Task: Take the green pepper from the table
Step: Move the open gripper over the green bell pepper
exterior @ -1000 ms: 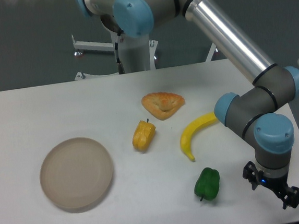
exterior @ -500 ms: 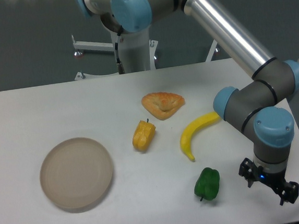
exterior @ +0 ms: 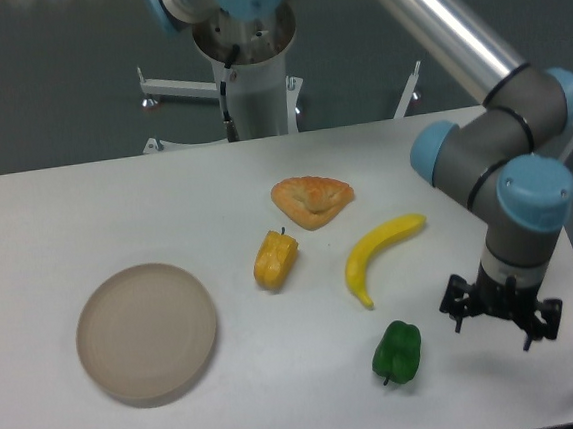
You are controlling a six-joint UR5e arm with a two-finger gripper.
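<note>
Single fixed cam, near side of the table (exterior: 115,199), raised, angled down toward the far edge and the arm base (exterior: 253,87). Mid range: nearly the full tabletop in frame, left edge cropped. No second view, so no overlap.

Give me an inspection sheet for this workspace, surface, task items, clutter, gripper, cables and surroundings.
Surface: white table, plain, no spills seen.
Job's things: green pepper lying on the table near the front edge, untouched.
Clutter: yellow pepper, banana, pastry, round beige plate, all apart from each other.
Gripper: gripper open, hanging to the right of the green pepper, holding nothing.
Cables: dark cable running down the arm's base column.
Surroundings: dark wall behind, white frame parts beyond the table.
</note>
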